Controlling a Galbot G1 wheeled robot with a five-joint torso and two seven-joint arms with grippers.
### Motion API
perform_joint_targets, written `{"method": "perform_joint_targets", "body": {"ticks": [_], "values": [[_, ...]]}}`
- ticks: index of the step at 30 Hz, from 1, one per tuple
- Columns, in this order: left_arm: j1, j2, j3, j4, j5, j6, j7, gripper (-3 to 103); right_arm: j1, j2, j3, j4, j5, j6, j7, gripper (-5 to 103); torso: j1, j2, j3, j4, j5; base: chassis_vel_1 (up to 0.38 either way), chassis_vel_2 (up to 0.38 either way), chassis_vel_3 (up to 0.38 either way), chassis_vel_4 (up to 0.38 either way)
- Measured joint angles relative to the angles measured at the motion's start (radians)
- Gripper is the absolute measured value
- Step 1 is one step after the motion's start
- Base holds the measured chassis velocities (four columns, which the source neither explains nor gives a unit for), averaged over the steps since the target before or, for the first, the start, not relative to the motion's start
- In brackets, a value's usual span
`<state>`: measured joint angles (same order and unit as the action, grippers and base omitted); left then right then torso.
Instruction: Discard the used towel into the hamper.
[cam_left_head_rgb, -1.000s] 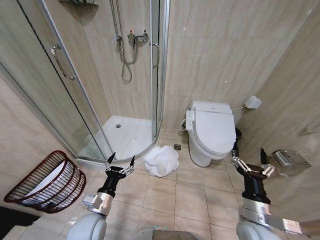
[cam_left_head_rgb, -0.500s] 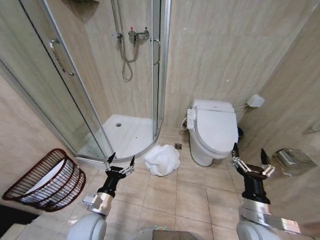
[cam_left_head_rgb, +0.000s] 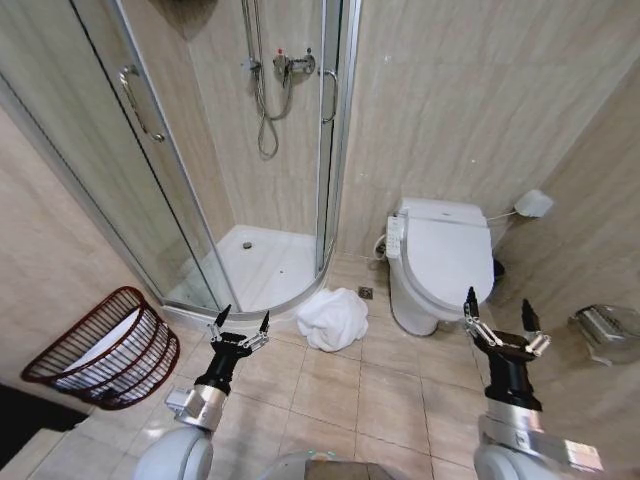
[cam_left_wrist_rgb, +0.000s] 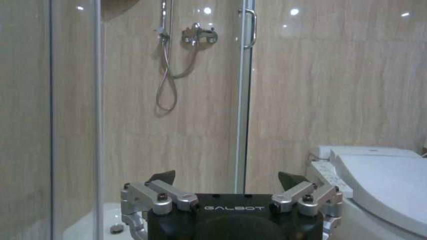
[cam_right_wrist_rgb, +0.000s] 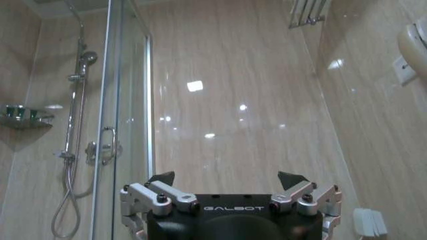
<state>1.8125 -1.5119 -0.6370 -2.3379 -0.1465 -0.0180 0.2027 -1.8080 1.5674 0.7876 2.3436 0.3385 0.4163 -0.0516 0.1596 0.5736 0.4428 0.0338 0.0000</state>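
Left hand (cam_left_head_rgb: 240, 327) is hovering low in the lower-left centre of the head view, fingers spread, gripping nothing. Right hand (cam_left_head_rgb: 497, 318) is hovering at the lower right in the same raised pose, fingers likewise spread and empty. Both arms are pointing forward and up from the bottom edge, wrists level.

Change over the last second: the whole scene is sliding rightward and a little up in the frame — shower, toilet (cam_left_head_rgb: 440, 260), towel and hamper alike — while the hands are keeping their frame positions. That reads as the camera or base turning, not the things moving. Judged meaning: the robot is lining up on the towel; no grasp begun yet.

Towel (cam_left_head_rgb: 333, 318) is lying bunched on the floor tiles at frame centre, just beside the shower tray's (cam_left_head_rgb: 262, 268) curved edge, between shower and toilet, slightly ahead and right of the left hand. Hamper (cam_left_head_rgb: 105, 350) is standing upright at the left edge, against the wall, well apart from the towel; something pale is lying inside it.
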Motion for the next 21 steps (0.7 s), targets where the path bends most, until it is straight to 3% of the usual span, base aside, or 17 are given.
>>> {"method": "perform_joint_targets", "body": {"ticks": [21], "values": [[0.0, 0.0, 0.0, 0.0, 0.0, 0.0, 0.0, 100, 0.01, 0.006, -0.012, -0.03, -0.003, -0.008, -0.017, 100, -0.037, -0.094, -0.056, -0.0002, 0.0, 0.0, 0.0, 0.0, 0.0]]}}
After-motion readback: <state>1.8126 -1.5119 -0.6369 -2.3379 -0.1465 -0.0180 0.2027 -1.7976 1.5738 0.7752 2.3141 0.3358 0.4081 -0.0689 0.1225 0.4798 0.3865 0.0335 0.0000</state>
